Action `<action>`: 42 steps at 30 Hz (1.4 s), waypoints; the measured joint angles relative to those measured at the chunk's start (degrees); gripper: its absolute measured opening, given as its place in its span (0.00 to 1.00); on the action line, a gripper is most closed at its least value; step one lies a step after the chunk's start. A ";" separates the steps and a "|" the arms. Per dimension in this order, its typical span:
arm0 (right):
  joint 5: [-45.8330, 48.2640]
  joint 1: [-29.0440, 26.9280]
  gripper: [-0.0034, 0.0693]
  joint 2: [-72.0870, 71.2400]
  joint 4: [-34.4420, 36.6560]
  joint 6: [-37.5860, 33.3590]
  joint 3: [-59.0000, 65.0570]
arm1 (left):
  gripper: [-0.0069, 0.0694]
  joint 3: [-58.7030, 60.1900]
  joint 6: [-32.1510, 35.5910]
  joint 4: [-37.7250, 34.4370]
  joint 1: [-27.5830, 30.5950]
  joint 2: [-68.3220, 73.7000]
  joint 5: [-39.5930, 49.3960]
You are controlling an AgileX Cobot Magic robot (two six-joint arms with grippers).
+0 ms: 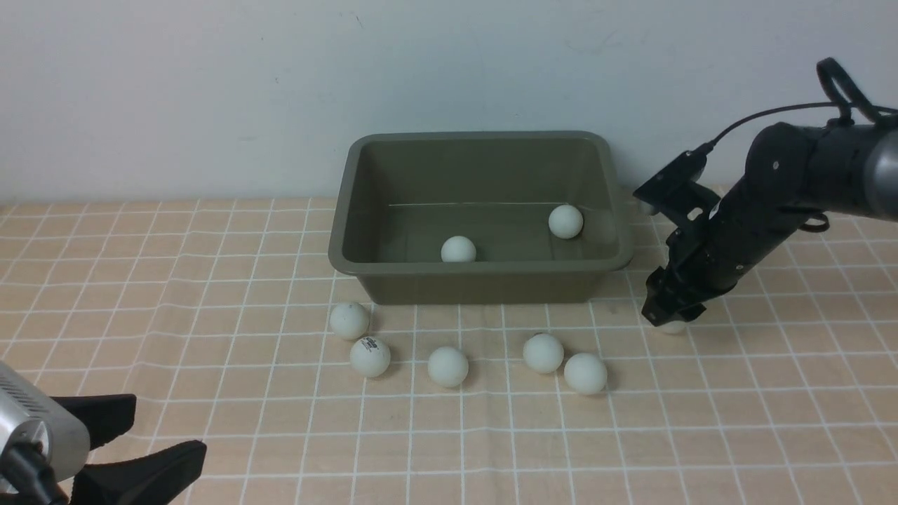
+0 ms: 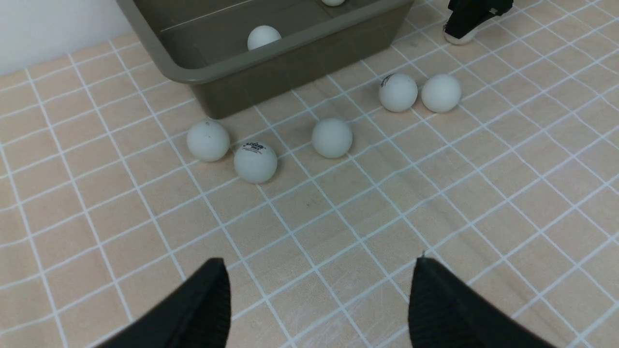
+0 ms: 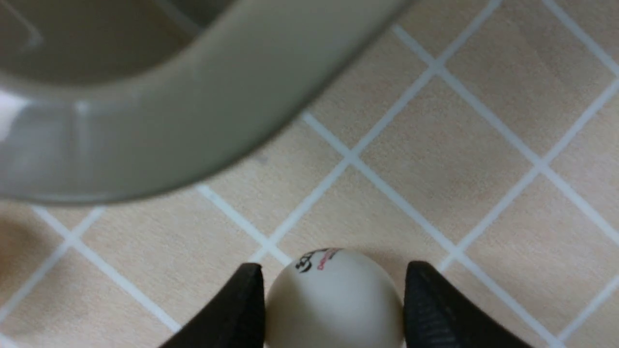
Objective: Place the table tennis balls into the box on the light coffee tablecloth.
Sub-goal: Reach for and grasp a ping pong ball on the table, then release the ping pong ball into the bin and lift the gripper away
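We see a plain off-white wall (image 1: 210, 91), well beyond the left fingers (image 1: 147, 470) and the right fingers (image 1: 666, 308), standing upright and bearing a few faint scuffs.

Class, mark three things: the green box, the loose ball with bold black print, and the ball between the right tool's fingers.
box (image 1: 477, 287), front view, middle of its front wall.
printed ball (image 2: 255, 163), left wrist view, centre of the ball.
gripped ball (image 3: 333, 302), right wrist view, centre of its visible part.
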 joint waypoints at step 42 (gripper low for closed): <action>4.81 -0.13 0.73 0.32 37.41 -12.83 -19.51 | 0.63 0.00 0.02 0.00 0.00 0.00 0.03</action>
